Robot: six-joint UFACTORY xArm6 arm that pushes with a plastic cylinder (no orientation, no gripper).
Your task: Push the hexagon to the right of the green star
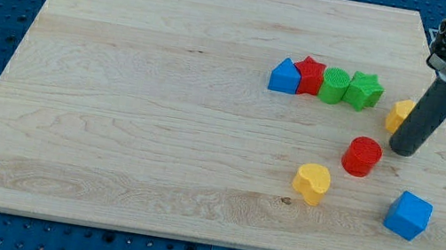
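My tip point(404, 152) rested on the worktop point(159, 133) at the view's right, just right of the yellow hexagon point(399, 114), touching it or very nearly so; the rod hid that block's right part. The arm carried no pincer, so there was nothing to be spread or pressed together, only the rod.

The yellow hexagon lay right of the green star point(364, 90) and a little lower, near it but apart. The star closed a touching row: blue block point(284, 76), red star point(309, 74), green block point(333, 85), then the green star. Below stood a red cylinder point(362, 156), a yellow heart point(312, 182) and a blue cube point(408, 215), each on its own.

I judged the hexagon small, light and stiff, likely to slide easily on the smooth wood and to turn if pushed off-centre. It could not be gripped; the place to press was the middle of a flat side, here the right or lower-right face, to nudge it up and left beside the star. Too hard a shove might knock the star and break up the row.

No containers were present, so nothing was held in any.
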